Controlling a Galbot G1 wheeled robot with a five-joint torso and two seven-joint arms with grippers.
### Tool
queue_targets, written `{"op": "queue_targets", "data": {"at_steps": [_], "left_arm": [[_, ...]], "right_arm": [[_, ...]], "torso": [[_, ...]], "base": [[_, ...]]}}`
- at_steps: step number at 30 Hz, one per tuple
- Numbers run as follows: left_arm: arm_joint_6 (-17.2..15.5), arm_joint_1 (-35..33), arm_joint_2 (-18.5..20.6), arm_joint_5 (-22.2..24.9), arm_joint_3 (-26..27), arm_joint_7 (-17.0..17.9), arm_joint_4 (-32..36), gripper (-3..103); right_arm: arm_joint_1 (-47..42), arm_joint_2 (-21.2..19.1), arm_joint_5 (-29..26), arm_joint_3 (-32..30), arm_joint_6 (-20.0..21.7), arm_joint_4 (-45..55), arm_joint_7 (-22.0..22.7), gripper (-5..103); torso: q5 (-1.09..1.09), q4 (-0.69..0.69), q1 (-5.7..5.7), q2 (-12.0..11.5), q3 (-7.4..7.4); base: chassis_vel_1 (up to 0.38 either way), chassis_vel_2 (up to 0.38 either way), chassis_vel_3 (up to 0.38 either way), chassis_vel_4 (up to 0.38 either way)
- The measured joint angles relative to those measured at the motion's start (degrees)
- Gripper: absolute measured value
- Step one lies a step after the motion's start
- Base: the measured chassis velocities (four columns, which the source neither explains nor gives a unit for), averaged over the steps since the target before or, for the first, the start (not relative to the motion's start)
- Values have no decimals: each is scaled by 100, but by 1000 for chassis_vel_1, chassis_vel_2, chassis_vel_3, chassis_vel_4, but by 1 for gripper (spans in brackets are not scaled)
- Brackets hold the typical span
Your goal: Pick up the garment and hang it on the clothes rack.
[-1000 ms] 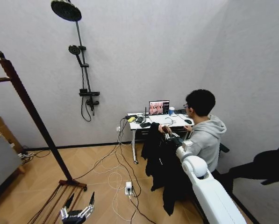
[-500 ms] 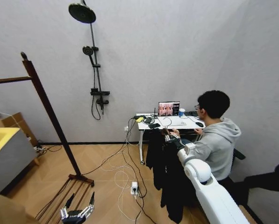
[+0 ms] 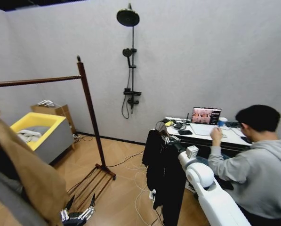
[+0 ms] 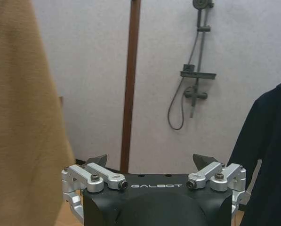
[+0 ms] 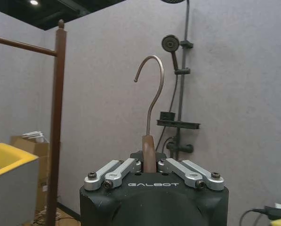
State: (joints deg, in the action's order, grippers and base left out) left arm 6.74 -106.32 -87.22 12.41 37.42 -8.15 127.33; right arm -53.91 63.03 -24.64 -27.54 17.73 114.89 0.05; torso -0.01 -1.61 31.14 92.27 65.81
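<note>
Garment-carrying is the business at hand, so let's sweep across from the robot's left; first a long tan coat (image 3: pixel 25 174) hangs close in at the left edge; beside it the left gripper (image 3: pixel 77 214) is parked level in the air, fingers spread apart with nothing between them; next the clothes rack (image 3: pixel 88 122) stands with its rail bare along the visible stretch, so that looks like the target; behind, a shower-head stand (image 3: pixel 131 61) on the wall; then the garment (image 3: pixel 164 176) dangles full length clear of the floor, because the right gripper (image 5: pixel 149 165) is clamped on the hanger neck, hook (image 5: pixel 152 89) upright and free; I'd say the carry is under way, rack well apart.
</note>
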Motion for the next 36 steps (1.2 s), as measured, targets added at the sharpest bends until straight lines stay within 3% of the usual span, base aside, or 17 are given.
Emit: {"op": "queue_targets", "data": {"at_steps": [20,36], "left_arm": [[0,0,0,0,0,0,0,100],[0,0,0,0,0,0,0,100]], "right_arm": [[-149,14,-53,-120,35,171,144,10],[-217,250,104,-137,32,211,178,10]], "torso": [[1,-1,1,0,1],[0,1,1,0,0]], "base": [[125,123,123,124],[121,122,124,122]]}}
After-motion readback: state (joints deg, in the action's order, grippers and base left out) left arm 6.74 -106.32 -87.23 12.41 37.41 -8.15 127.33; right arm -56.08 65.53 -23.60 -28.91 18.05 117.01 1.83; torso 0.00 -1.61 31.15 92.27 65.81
